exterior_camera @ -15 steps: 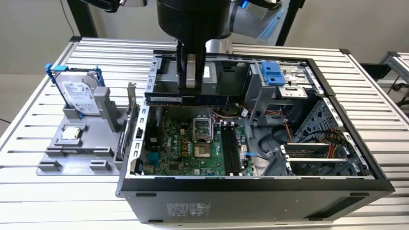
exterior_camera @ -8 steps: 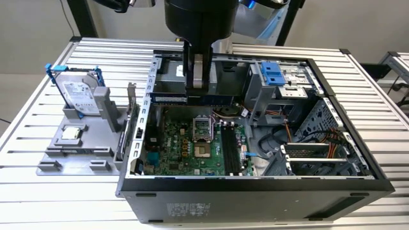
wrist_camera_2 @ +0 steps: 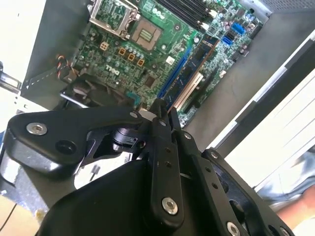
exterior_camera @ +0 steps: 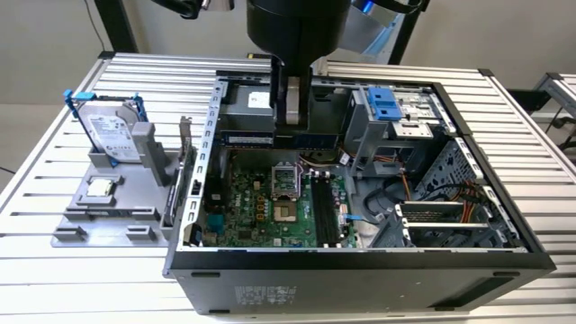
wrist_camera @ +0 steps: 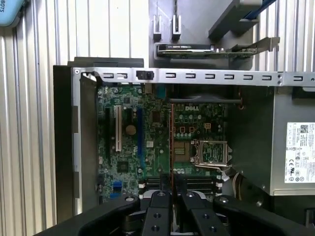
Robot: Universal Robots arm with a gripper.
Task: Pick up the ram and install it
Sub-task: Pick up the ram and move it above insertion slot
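In the exterior view my hand (exterior_camera: 291,128) hangs above the open grey metal computer case (exterior_camera: 360,260). It is clamped on the long, thin bluish-green ram stick with dark chips (exterior_camera: 247,139), which juts out level to both sides of it. Below the hand lies the green motherboard (exterior_camera: 256,209). Its long black memory slots (exterior_camera: 326,209) sit below and a little aside of the hand, running crosswise to the stick. So the pick-up is done and I judge I'm mid-carry. Seating calls for the stick turned in line with a slot, centred over it, then pressed straight down.

In the second wrist view the fingers (wrist_camera_2: 165,147) are closed to a sliver, with the board beyond them.

In the first wrist view the ram (wrist_camera: 171,147) shows edge-on, a thin line running out from the hand (wrist_camera: 172,192) across the board.

The case rests on a ribbed aluminium surface (exterior_camera: 135,74). Well away from the hand, a grey fixture (exterior_camera: 108,202) holds a silver hard drive in a blue bracket (exterior_camera: 112,135). Black frame posts (exterior_camera: 117,27) and pale floor (exterior_camera: 23,135) lie beyond
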